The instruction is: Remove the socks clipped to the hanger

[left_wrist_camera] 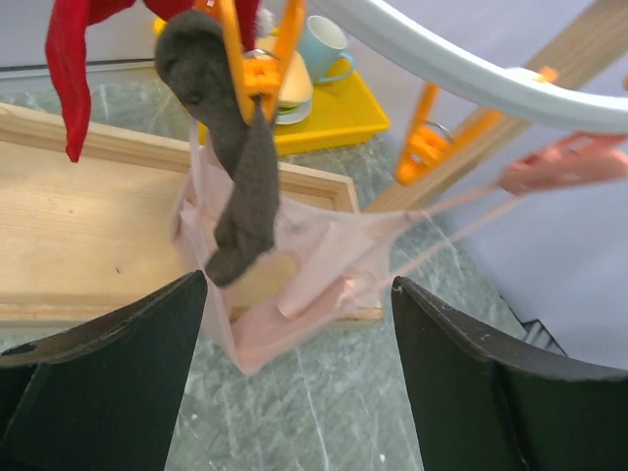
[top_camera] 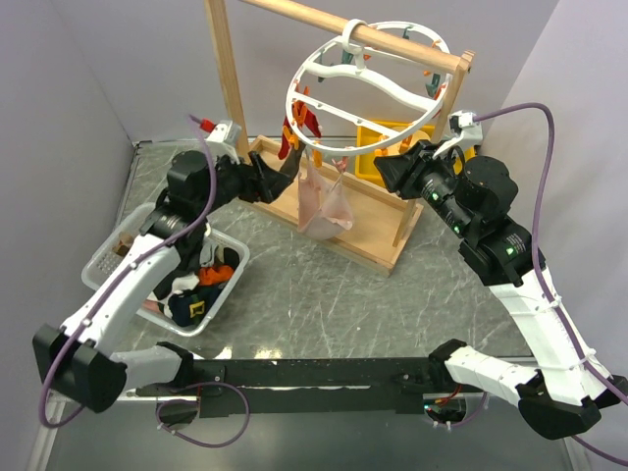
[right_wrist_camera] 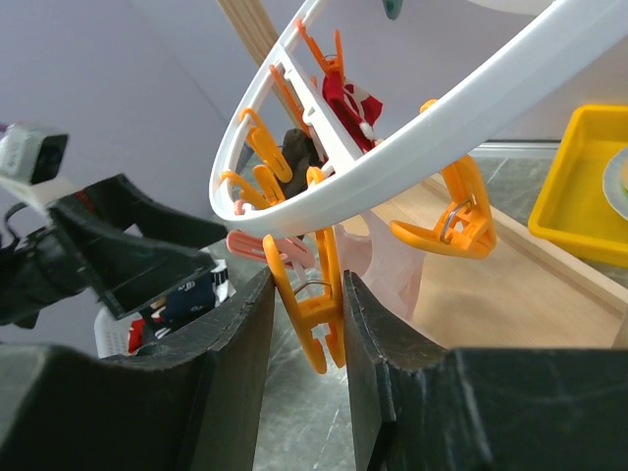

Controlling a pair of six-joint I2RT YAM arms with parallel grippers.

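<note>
The white ring hanger (top_camera: pixel 368 83) hangs from the wooden rack's top bar. A pale pink sock (top_camera: pixel 324 204) hangs below it, with a red sock (top_camera: pixel 291 132) to its left. My left gripper (top_camera: pixel 289 169) is open just left of the pink sock. In the left wrist view the gripper (left_wrist_camera: pixel 299 285) frames the pink sock (left_wrist_camera: pixel 304 260), and a dark sock (left_wrist_camera: pixel 240 167) hangs from an orange clip (left_wrist_camera: pixel 257 61). My right gripper (top_camera: pixel 383 169) is at the ring's near right rim. Seen from the right wrist, the gripper (right_wrist_camera: pixel 306 280) is shut on an empty orange clip (right_wrist_camera: pixel 319 294).
A white basket (top_camera: pixel 123 245) holding several socks sits at the left. The wooden rack base (top_camera: pixel 378 250) lies under the hanger. A yellow tray (top_camera: pixel 378 147) with a cup stands behind it. Other clips dangle from the ring, among them a pink one (left_wrist_camera: pixel 569 162) and an orange one (right_wrist_camera: pixel 456 221).
</note>
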